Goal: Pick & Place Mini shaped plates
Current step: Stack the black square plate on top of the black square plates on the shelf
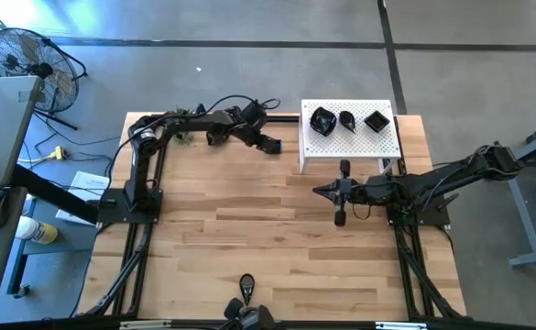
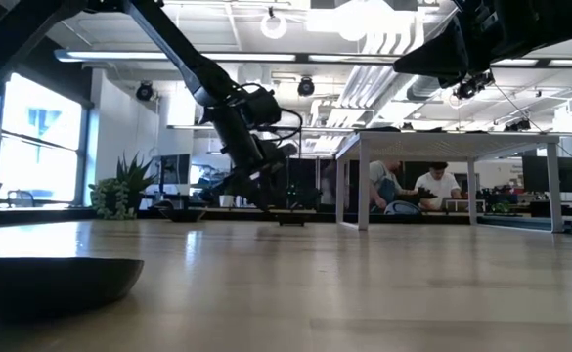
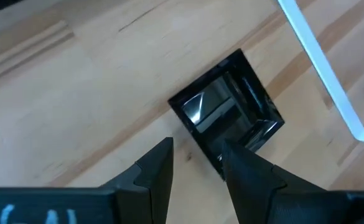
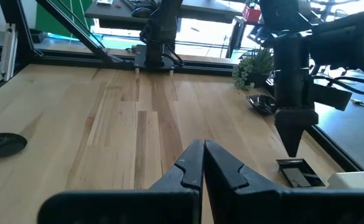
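A square mini plate is seen lying flat on the wooden surface, just beside the edge of the white perforated platform, and the left hand is poised directly above it with its fingers apart; one finger overlaps the plate's near rim in the left wrist view, the other stands over bare wood, so nothing is gripped yet, and whether the rim is touched cannot be told. Three more plates are set in a row on top of the platform, another dark dish rests near the small green plant, and a further one lies well apart toward the near edge of the surface. The right hand is held with its fingers pressed together, empty, parked over the surface in front of the platform. The step is judged to be the grasp of the square plate for placing beside the others. Several faults could arise from here. The glossy rim could slip out if the fingers are closed on a corner rather than across a straight wall. The plate could be pushed along the wood, or tipped on edge, if only one finger meets it as the hand is lowered. Since the platform stands so close, its edge could be struck during the lift if the plate is carried up without first being drawn clear.
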You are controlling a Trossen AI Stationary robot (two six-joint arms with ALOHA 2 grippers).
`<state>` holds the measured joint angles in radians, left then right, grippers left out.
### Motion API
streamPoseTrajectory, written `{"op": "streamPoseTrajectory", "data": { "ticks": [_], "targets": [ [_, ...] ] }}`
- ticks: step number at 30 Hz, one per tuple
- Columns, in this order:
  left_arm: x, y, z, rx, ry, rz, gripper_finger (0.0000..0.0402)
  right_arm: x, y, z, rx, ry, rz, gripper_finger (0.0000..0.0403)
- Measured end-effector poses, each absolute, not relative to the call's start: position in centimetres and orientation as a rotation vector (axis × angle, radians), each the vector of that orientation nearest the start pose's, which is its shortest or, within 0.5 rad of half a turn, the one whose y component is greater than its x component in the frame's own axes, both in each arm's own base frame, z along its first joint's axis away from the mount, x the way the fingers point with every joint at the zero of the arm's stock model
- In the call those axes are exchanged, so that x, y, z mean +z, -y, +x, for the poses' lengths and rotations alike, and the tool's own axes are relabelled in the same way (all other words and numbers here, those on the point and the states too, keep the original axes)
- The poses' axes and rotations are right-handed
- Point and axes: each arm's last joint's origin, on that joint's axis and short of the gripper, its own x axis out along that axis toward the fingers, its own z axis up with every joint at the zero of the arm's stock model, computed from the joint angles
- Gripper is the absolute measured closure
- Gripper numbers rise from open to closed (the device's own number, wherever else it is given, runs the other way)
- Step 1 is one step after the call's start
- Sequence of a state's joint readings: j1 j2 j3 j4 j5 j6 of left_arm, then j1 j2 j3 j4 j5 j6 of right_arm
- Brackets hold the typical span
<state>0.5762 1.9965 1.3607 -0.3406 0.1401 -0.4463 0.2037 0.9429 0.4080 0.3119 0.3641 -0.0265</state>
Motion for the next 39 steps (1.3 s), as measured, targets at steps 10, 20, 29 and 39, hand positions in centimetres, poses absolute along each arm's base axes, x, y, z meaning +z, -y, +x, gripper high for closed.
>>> {"op": "streamPoseTrajectory", "data": {
  "ticks": [10,20,29,39],
  "targets": [
    [16.6,-22.3,35.0,0.598,-0.84,-0.738,0.0266,22.3,-3.0,19.7,-0.156,-0.217,-0.089,0.0401],
    [15.7,-22.4,34.9,0.572,-0.868,-0.766,0.0266,22.3,-3.0,19.7,-0.157,-0.216,-0.089,0.0402],
    [15.8,-22.4,34.9,0.544,-0.892,-0.712,0.0274,22.3,-3.0,19.7,-0.156,-0.216,-0.089,0.0401],
    [15.4,-21.9,34.1,0.507,-1.011,-0.664,0.0347,22.3,-3.0,19.7,-0.157,-0.216,-0.086,0.0402]
  ]
}}
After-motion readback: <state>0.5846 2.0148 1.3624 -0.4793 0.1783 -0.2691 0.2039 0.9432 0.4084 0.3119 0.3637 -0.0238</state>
